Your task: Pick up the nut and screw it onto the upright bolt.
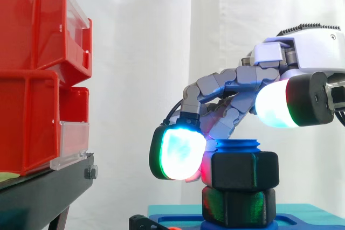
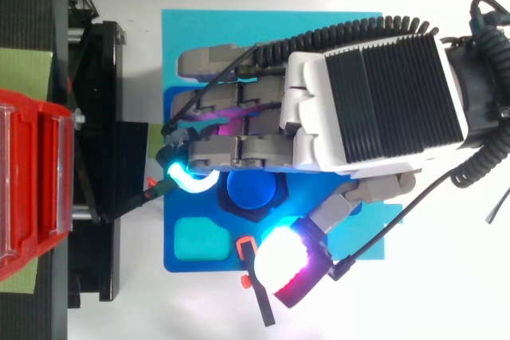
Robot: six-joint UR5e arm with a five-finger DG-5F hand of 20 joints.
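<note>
Hand (image 1: 242,82) over nut (image 1: 245,171), bolt (image 1: 237,145) upright, axis vertical

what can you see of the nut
The nut is a black, matte hexagon, plastic by its look, lying level on the upright blue bolt, whose threaded top pokes out above it. It sits on a second black hexagon below. The hand curls over it, one glowing pad against its left side; the thumb is off it.

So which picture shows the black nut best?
The side view. The black nut shows its flat sides there, sitting high on the blue bolt. In the top view just a dark rim peeks round the bolt's top, beside the hand.
</note>
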